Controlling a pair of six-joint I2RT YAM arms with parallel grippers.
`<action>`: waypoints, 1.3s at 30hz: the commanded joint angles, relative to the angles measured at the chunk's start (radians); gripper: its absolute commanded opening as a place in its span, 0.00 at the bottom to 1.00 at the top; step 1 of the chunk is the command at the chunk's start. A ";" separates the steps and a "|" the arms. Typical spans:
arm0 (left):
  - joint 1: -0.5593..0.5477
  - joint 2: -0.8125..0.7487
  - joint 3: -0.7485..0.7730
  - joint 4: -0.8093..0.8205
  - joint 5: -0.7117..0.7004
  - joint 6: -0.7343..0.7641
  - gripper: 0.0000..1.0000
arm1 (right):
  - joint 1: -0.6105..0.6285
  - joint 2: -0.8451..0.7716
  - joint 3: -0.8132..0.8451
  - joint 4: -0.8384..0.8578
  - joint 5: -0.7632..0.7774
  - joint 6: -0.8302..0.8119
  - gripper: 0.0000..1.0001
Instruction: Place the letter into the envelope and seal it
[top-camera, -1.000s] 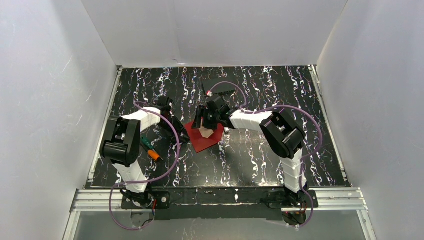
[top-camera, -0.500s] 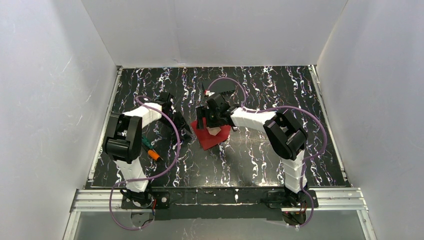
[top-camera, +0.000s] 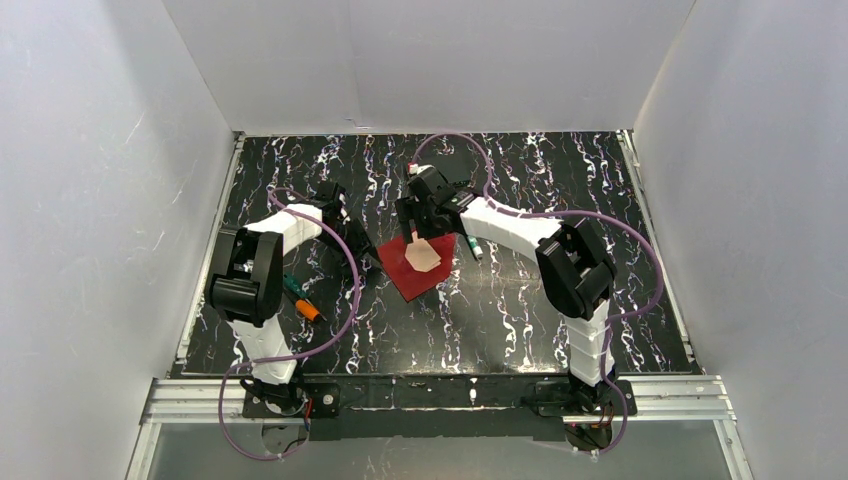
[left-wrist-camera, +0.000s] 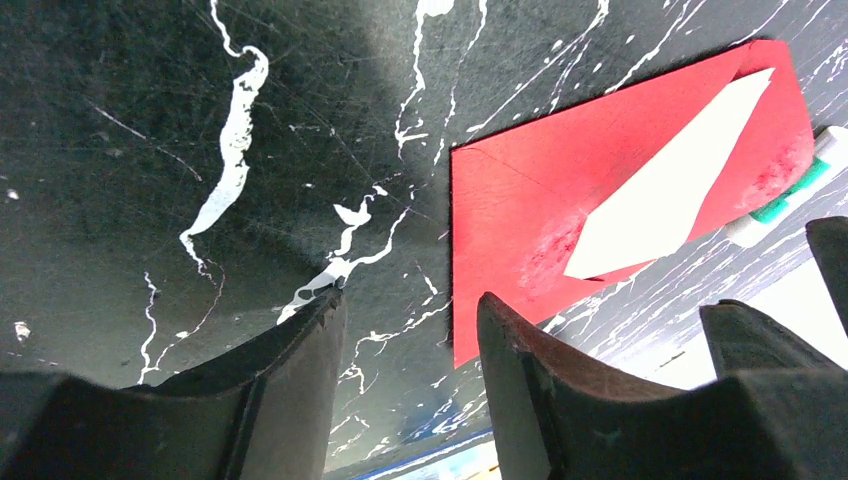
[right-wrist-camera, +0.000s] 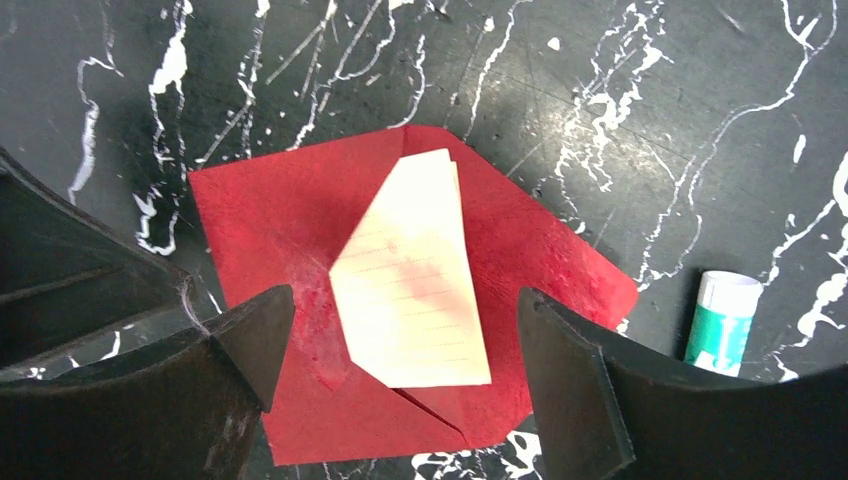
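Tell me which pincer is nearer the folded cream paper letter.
Right. The right pincer hovers over the folded cream paper letter; the left pincer is beyond the edge of the red paper envelope.

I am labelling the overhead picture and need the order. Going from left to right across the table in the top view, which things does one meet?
orange-and-green tool → left gripper → envelope, with the letter lying on it → glue stick. The right gripper hangs over the envelope, so it is left out.

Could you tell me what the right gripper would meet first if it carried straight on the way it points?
Probably the letter, lying on the envelope straight ahead of the open right gripper; depth is unclear.
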 joint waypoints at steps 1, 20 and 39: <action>0.006 -0.001 0.017 0.007 0.020 0.006 0.50 | -0.025 -0.036 0.052 -0.077 0.019 -0.046 0.89; -0.013 0.040 -0.020 -0.004 0.034 -0.089 0.40 | -0.131 0.079 0.028 -0.032 -0.314 0.005 0.53; -0.067 0.110 -0.025 0.052 0.052 -0.257 0.17 | -0.110 0.082 -0.059 0.004 -0.368 0.080 0.20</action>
